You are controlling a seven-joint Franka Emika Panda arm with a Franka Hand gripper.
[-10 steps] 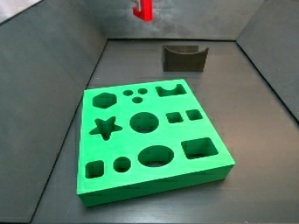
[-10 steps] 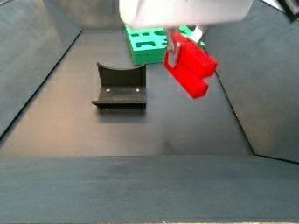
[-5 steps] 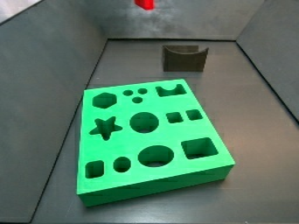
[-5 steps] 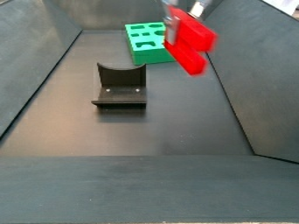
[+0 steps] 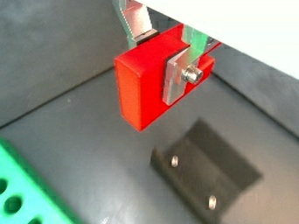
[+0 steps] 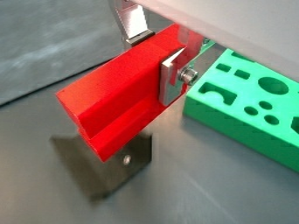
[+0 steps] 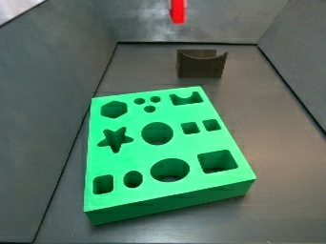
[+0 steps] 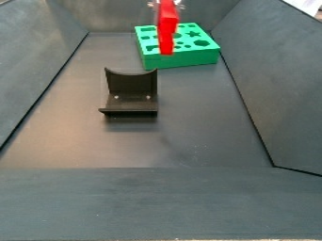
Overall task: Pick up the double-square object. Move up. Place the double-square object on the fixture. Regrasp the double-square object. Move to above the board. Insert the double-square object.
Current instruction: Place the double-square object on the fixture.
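The red double-square object (image 5: 149,83) (image 6: 117,105) is held between the silver fingers of my gripper (image 5: 163,52) (image 6: 158,57), which is shut on it. It hangs high in the air in both side views (image 7: 178,10) (image 8: 165,33), well above the floor. The dark fixture (image 7: 200,62) (image 8: 128,92) stands on the floor below, also seen in both wrist views (image 5: 211,175) (image 6: 105,166). The green board (image 7: 162,151) (image 8: 179,44) with its shaped holes lies flat on the floor; a part of it shows in a wrist view (image 6: 251,105).
Sloping dark grey walls (image 7: 71,67) (image 8: 270,85) close in the floor on each side. A corner of the board (image 5: 17,188) shows beside the fixture in a wrist view.
The gripper has risen with the double-square object and turned, so the piece now shows edge-on in both side views. It also shifted sideways above the fixture.
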